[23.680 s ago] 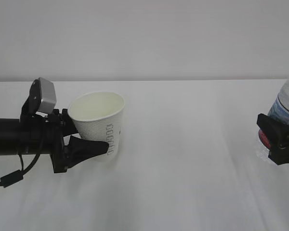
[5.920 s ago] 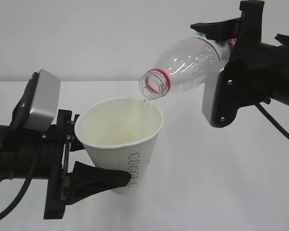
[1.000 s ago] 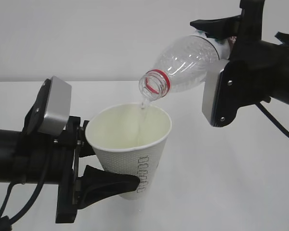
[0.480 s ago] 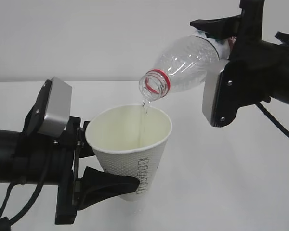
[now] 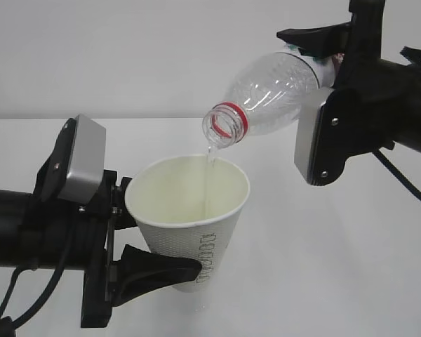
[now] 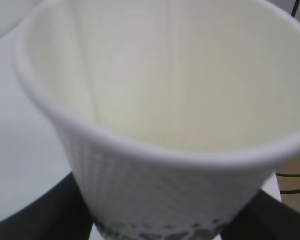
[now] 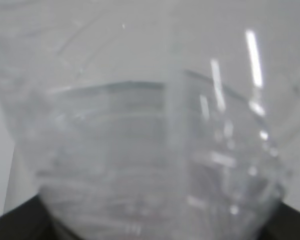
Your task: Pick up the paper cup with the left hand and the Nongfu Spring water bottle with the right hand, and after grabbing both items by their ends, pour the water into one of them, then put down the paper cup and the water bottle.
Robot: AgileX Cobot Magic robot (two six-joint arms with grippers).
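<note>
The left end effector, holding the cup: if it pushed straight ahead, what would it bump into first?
Probably nothing: the left end effector points rightward over bare table. The bottle hangs higher, though depth is unclear.

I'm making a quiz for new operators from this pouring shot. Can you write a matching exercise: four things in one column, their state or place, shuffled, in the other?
Column one:
1. paper cup
2. water bottle
3. water
4. left tool

Column two:
A. falling as a thin clear stream
B. tipped with its open mouth down
C. gripping the cup low on its sides
D. held upright under the bottle's mouth

Pairs: 1-D, 2-B, 3-A, 4-C
</note>
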